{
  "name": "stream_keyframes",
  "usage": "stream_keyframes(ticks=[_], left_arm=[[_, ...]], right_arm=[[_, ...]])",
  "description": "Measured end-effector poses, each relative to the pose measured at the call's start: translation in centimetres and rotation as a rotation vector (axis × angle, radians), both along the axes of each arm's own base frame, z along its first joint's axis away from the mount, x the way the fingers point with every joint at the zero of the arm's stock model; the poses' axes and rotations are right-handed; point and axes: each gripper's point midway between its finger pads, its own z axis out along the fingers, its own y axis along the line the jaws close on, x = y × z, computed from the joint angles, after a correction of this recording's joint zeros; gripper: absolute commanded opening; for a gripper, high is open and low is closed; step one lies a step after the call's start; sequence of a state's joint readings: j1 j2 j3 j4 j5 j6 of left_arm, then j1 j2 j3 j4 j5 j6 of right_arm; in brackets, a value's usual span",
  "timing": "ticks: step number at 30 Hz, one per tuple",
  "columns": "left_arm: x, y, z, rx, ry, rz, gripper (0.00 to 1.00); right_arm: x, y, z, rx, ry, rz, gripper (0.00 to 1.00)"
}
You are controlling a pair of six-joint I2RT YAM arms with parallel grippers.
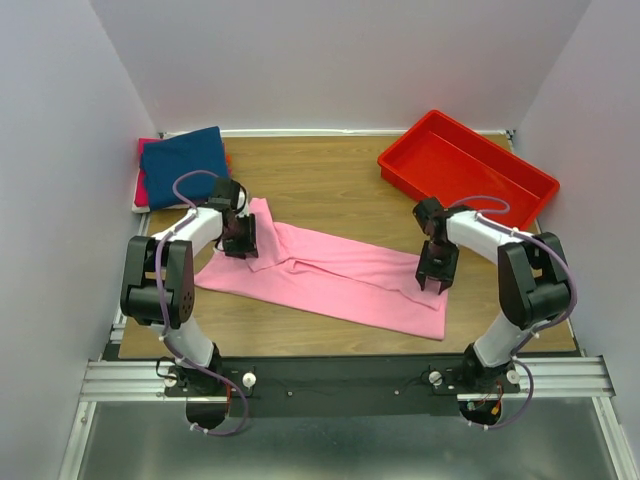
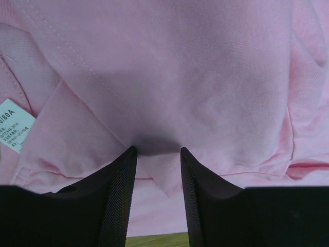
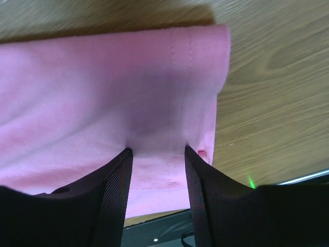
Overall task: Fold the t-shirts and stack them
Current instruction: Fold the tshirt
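The left gripper (image 2: pixel 157 152) has its two black fingers spread, tips down on the light pink soft-cloth t-shirt (image 1: pixel 330 272) at its left end, near a white printed label (image 2: pixel 14 124) — no cloth is pinched between them. The right gripper (image 3: pixel 157 152) is spread the same way, with its tips at the shirt's stitched right end, close to the corner. The shirt lies folded in a long band across the wooden table (image 1: pixel 330 180). At the far left, a folded navy blue t-shirt (image 1: pixel 185 155) tops a red-magenta one (image 1: pixel 143 182) — the rigid red plastic tray (image 1: pixel 455 165) sits far right.

On the pink t-shirt (image 2: pixel 180 77), a white label (image 2: pixel 14 125) partly off-frame at left, small print illegible.
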State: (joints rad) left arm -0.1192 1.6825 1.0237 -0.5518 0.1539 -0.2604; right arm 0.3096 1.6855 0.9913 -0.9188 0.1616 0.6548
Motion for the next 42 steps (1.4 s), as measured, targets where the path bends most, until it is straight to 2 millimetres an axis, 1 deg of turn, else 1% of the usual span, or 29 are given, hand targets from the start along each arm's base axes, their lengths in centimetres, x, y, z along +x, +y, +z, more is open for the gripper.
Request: stream_keyframes(ticks=[2, 5, 7, 11, 13, 15, 17, 20, 23, 26, 30, 32, 34, 36, 37, 39, 42], left_arm=[[0.1, -0.4, 0.1, -0.023, -0.004, -0.01, 0.47], [0.7, -1.4, 1.1, -0.075, -0.023, -0.029, 0.47], [1.7, -2.1, 2.6, -0.111, -0.053, -0.044, 0.47], [4.0, -3.1, 6.6, -0.163, -0.162, -0.067, 0.48], [4.5, -3.0, 7.8, -0.171, -0.197, -0.067, 0.48], [4.7, -2.6, 8.4, -0.174, -0.215, -0.059, 0.48], [4.8, -2.2, 8.3, -0.17, -0.218, -0.052, 0.48], [4.7, -1.5, 7.4, -0.15, -0.208, -0.041, 0.48], [5.2, -1.3, 6.2, -0.135, -0.202, -0.045, 0.47], [6.1, -1.0, 5.0, -0.117, -0.204, -0.044, 0.48], [7.6, -0.5, 4.1, -0.082, -0.224, -0.038, 0.49], [8.7, -0.2, 3.9, -0.062, -0.238, -0.037, 0.49], [9.9, 0.2, 3.6, -0.04, -0.255, -0.039, 0.49], [10.6, 0.4, 3.3, -0.022, -0.263, -0.042, 0.49], [10.8, 0.5, 3.1, -0.013, -0.265, -0.046, 0.49], [10.9, 0.7, 2.5, -0.005, -0.258, -0.051, 0.49], [10.9, 0.7, 1.6, -0.003, -0.241, -0.055, 0.49]], right_arm=[[0.1, -0.4, -0.1, 0.012, 0.011, -0.03, 0.52], [0.5, -1.7, -0.1, 0.024, 0.025, -0.095, 0.52], [0.9, -2.6, -0.1, 0.024, 0.023, -0.124, 0.52], [1.5, -4.3, 0.0, 0.012, 0.019, -0.161, 0.52], [1.8, -4.8, 0.0, 0.007, 0.021, -0.169, 0.52], [1.9, -5.4, 0.0, -0.005, 0.021, -0.173, 0.52], [1.9, -5.8, 0.1, -0.018, 0.02, -0.175, 0.52], [1.9, -6.2, 0.1, -0.036, 0.018, -0.17, 0.52], [1.9, -6.4, 0.3, -0.039, 0.018, -0.157, 0.52], [2.4, -6.6, 0.6, -0.037, 0.005, -0.14, 0.52], [3.7, -6.6, 1.7, -0.022, -0.038, -0.116, 0.52], [4.5, -6.4, 2.5, -0.012, -0.069, -0.104, 0.54], [5.4, -5.8, 3.6, -0.007, -0.111, -0.079, 0.56], [6.0, -5.0, 4.3, -0.001, -0.138, -0.052, 0.56], [6.4, -4.1, 4.8, 0.003, -0.155, -0.026, 0.56], [6.7, -3.1, 5.1, 0.008, -0.166, 0.005, 0.57], [6.5, -1.2, 5.2, 0.015, -0.166, 0.052, 0.57]])
